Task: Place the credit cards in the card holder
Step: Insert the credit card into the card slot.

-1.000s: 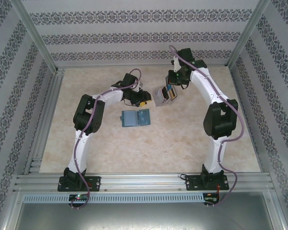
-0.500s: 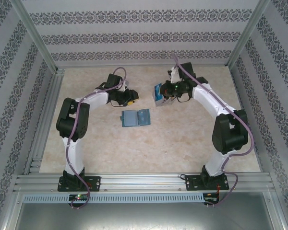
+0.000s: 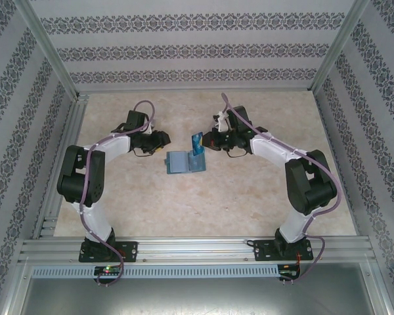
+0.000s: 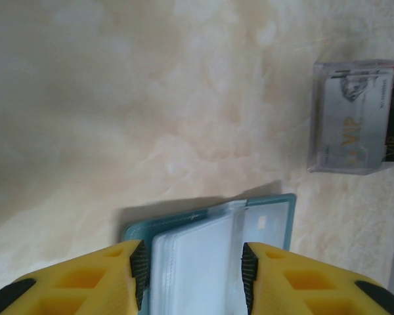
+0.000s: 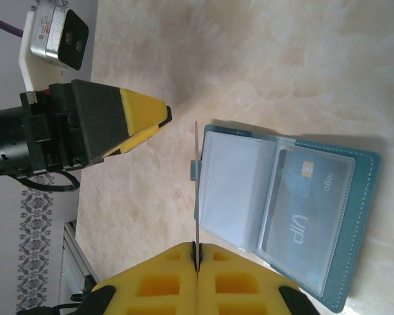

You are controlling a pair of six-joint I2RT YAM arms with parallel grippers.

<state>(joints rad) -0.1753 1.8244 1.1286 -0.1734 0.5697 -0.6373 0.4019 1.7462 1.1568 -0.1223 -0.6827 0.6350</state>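
The right jaws, shut on a blue card, have brought it to the open wallet's edge just ahead of them, left jaws parted and empty nearby; insertion looks next.

Card sits between your right gripper's fingers, with the card holder just to its left. From your left gripper, the holder is just ahead and the card stand farther ahead-right.
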